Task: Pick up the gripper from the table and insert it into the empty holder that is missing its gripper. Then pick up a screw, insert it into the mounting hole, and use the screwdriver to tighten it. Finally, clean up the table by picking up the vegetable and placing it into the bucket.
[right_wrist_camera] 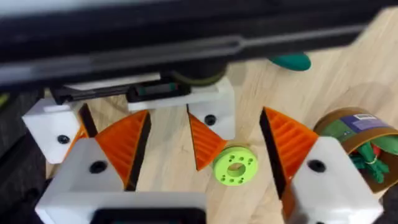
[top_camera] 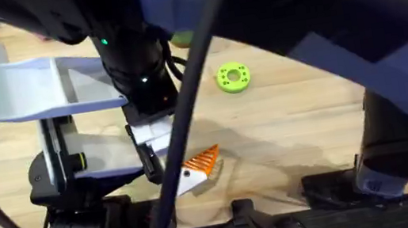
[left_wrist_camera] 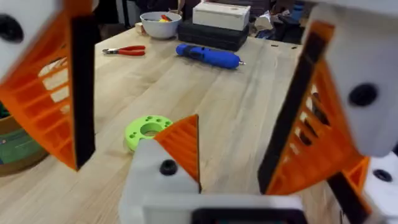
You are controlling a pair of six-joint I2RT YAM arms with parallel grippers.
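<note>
My left gripper (top_camera: 196,169) lies low over the table, open. One of its white finger mounts is the holder (left_wrist_camera: 155,183). The orange gripper wedge (left_wrist_camera: 183,146) sits on it, and a dark mounting hole (left_wrist_camera: 168,167) shows in the mount. My right gripper (right_wrist_camera: 205,114) faces it from the far side, open. Its fingers stand on either side of that wedge (right_wrist_camera: 204,146) without touching it. The blue screwdriver (left_wrist_camera: 208,56) lies far back on the table. The dark green vegetable (right_wrist_camera: 291,61) rests on the wood, apart from the tan bucket (right_wrist_camera: 357,134). The screw is out of view.
A bright green ring (top_camera: 232,77) lies just beyond the two grippers. Red pliers (left_wrist_camera: 127,50), a white bowl (left_wrist_camera: 160,25) and stacked boxes (left_wrist_camera: 221,22) stand along the far edge. The right arm crosses the overhead view large and dark. Green items sit inside the bucket.
</note>
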